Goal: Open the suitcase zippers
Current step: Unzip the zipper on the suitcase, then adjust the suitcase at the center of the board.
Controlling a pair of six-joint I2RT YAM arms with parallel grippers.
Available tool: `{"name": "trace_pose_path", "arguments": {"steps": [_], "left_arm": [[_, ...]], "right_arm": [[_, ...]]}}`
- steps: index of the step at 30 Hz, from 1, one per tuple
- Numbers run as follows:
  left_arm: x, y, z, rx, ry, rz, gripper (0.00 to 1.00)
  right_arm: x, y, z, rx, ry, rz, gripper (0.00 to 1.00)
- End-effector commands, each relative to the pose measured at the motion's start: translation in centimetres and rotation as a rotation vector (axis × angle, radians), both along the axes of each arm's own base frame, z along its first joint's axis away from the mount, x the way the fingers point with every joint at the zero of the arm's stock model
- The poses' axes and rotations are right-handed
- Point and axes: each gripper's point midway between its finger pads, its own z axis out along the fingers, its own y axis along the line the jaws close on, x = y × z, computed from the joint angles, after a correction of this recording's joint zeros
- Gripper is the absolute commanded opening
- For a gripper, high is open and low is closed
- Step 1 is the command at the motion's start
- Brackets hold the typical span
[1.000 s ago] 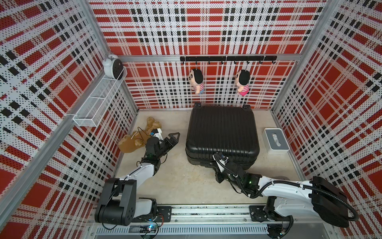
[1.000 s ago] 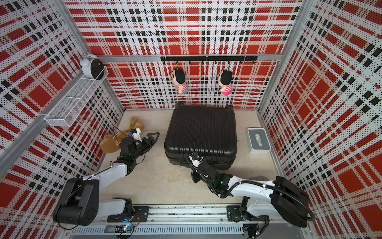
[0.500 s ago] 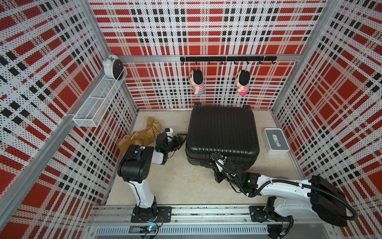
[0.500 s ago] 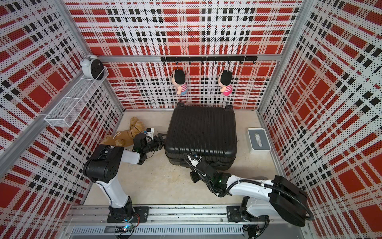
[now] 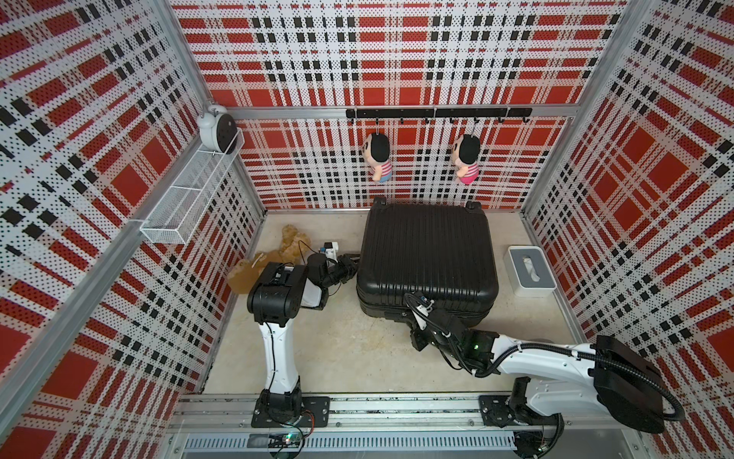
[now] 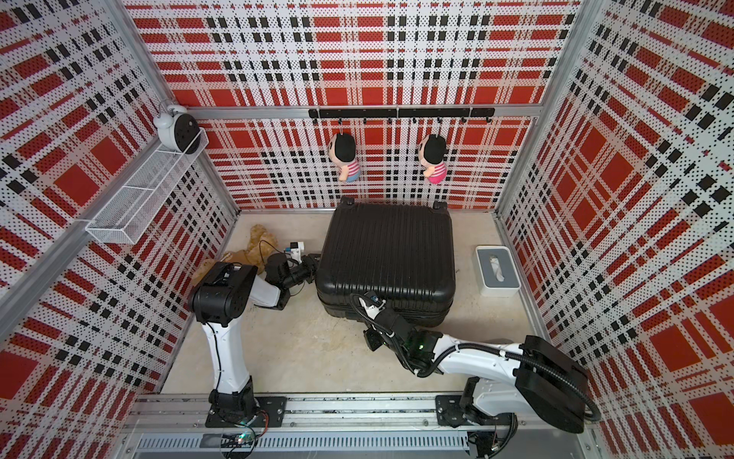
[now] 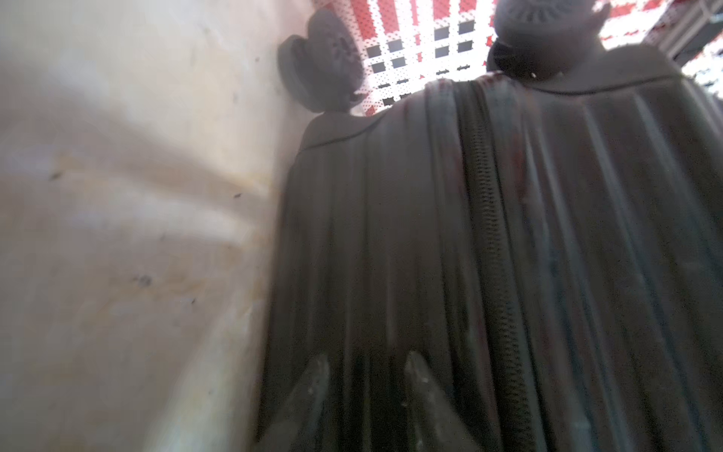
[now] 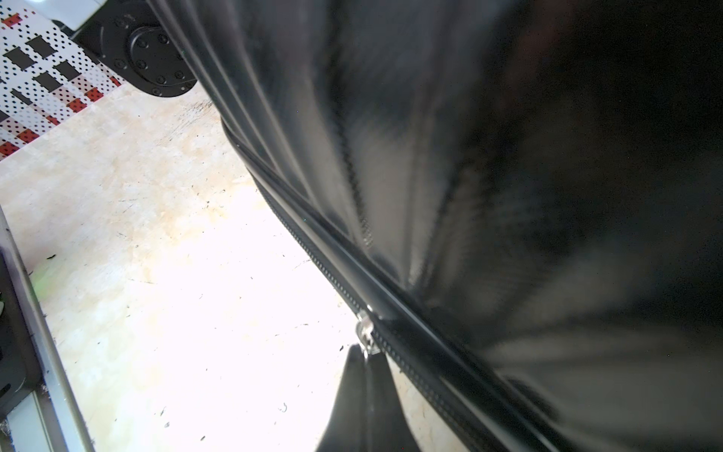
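Observation:
The black ribbed suitcase [image 5: 427, 254] [image 6: 387, 254] lies flat on the floor near the back wall, lid closed. My left gripper [image 5: 351, 262] [image 6: 313, 260] is at its left side wall. In the left wrist view, which is blurred, the fingers [image 7: 317, 375] stand a little apart against the shell, beside the zipper track [image 7: 493, 242], with nothing between them. My right gripper [image 5: 407, 318] [image 8: 365, 354] is at the front seam, shut on a small silver zipper pull [image 8: 365, 330] on the track [image 8: 332, 274].
A brown plush bear [image 5: 286, 246] lies behind the left arm. A grey tissue box [image 5: 530, 270] sits right of the case. Two dolls [image 5: 379, 157] hang on the back wall. A wire basket [image 5: 190, 198] and a clock [image 5: 216, 129] are on the left wall.
My left arm has come down and swung in from the front left to the suitcase's left side, and its jaws have narrowed. The right gripper has stayed at the front seam.

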Motion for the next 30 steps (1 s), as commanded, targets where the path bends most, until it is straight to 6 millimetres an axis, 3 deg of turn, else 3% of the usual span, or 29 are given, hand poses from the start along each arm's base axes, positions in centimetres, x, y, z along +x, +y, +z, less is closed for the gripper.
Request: {"name": "trace_pose_path", "arguments": {"steps": [1,2,3,11,18,24,25,30], "left_arm": [[-0.4,-0.8,1.3,-0.018,-0.056,-0.031,0.1],[-0.6,-0.7,1.4,-0.02,-0.058,-0.024,0.02],[-0.9,-0.4,1.5,-0.019,-0.058,-0.017,0.0],[-4.1,2.1,1.9,0.005,-0.046,0.06,0.0],[-6.5,2.6,2.3,0.013,-0.041,0.072,0.0],[-8.1,-1.5,2.7,0.006,-0.046,-0.009,0.0],[-9.2,-3.2,2.7,0.006,-0.046,-0.048,0.0],[-11.4,-4.8,2.3,0.02,-0.032,-0.068,0.0]], "right_arm": [[-0.4,0.8,1.4,0.033,-0.015,0.024,0.0],[-0.4,0.8,1.5,0.031,-0.02,0.021,0.0],[-0.3,0.6,1.5,0.029,-0.025,0.015,0.0],[0.3,-1.1,1.9,0.029,-0.05,-0.044,0.0],[1.4,-3.9,2.0,0.029,-0.048,-0.118,0.0],[2.5,-7.5,2.3,0.046,-0.04,-0.197,0.0],[2.7,-8.1,2.3,0.047,-0.039,-0.212,0.0],[3.8,-10.9,1.9,0.059,-0.02,-0.286,0.0]]}}
